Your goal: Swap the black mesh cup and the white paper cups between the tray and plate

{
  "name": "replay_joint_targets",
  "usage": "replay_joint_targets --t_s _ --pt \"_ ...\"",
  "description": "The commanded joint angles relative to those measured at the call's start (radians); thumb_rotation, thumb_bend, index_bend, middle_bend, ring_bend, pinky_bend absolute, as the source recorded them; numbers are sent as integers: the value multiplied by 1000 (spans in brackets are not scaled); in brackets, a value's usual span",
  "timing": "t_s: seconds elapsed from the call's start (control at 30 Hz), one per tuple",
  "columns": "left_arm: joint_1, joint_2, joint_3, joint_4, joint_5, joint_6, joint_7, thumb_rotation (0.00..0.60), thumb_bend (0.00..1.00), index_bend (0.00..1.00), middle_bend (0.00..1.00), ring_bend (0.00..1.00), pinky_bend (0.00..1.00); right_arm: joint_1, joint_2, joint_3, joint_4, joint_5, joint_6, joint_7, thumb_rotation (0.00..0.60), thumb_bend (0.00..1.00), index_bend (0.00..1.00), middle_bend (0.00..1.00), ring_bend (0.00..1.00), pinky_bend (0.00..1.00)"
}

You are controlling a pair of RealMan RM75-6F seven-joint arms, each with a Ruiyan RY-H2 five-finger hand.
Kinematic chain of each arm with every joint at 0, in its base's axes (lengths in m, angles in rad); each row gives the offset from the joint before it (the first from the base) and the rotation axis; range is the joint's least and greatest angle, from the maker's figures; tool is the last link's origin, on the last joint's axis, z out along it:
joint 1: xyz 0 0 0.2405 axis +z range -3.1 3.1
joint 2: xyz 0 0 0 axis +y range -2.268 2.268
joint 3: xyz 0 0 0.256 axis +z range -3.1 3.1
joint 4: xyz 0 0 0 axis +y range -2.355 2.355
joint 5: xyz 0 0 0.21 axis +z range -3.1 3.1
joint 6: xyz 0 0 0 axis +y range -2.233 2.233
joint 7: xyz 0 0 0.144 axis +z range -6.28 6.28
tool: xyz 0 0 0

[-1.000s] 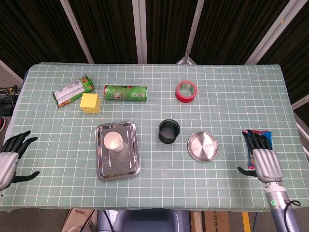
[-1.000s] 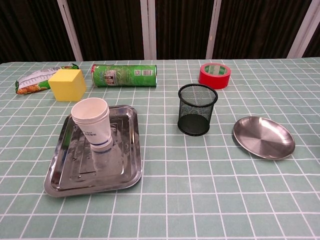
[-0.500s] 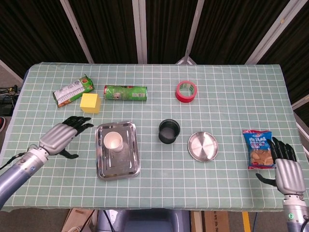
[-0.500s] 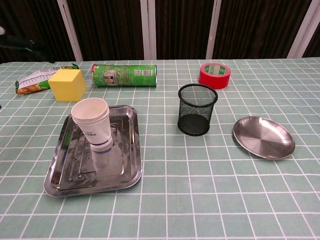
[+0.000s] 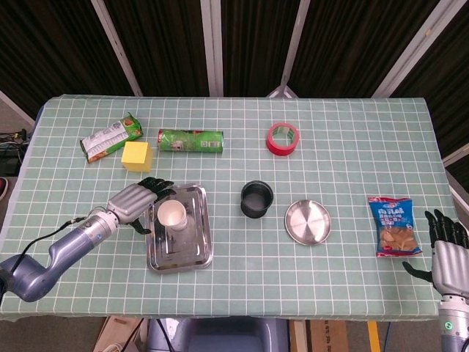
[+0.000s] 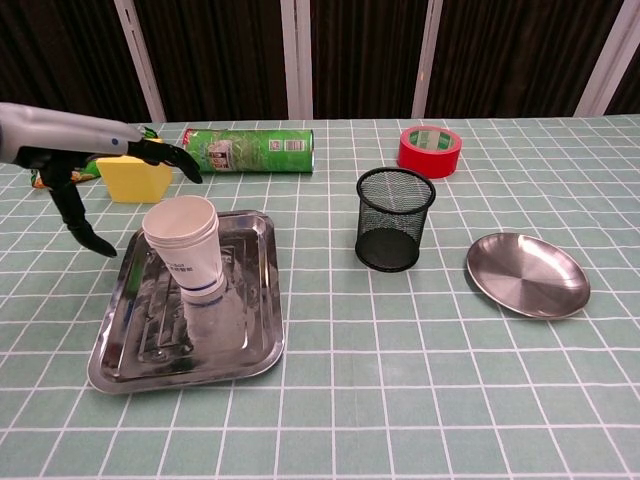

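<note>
Left hand (image 5: pixel 134 199) hovers by the tray (image 5: pixel 179 253), fingers (image 6: pixel 176 160) spread beside the paper cups (image 6: pixel 186 246), holding nothing. Right hand (image 5: pixel 447 258) is open, empty, at the surface's edge.

Both views are bright and evenly lit from overhead; the green checked tablecloth (image 5: pixel 344 161) reads clearly edge to edge, while the background toward 12 o'clock falls to near black. Shadows are soft and short. The steel tray (image 6: pixel 255 330) and round plate (image 6: pixel 527 275) carry pale glare patches and blurry reflections. The chest view is sharp in the middle; the left hand (image 6: pixel 100 165) at 10 o'clock looks slightly smeared. Grid lines bow mildly near the head view's edges.
</note>
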Motion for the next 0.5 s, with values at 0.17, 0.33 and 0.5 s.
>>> replay_joint_targets --t_s 0.17,0.33,0.5 --pt "-7 -97 21 85 51 78 -50 600 36 128 0 0 10 -14 4 21 -5 -7 -7 9 600 1 0 0 0 0" --pt "-8 -109 39 95 86 108 -77 600 85 135 2 0 86 -19 -5 32 -2 -10 -20 4 600 0 0 0 0 0" --pt "-12 -109 51 97 94 121 -101 600 141 157 51 24 118 -17 -9 37 1 -11 -52 1 600 1 0 0 0 0"
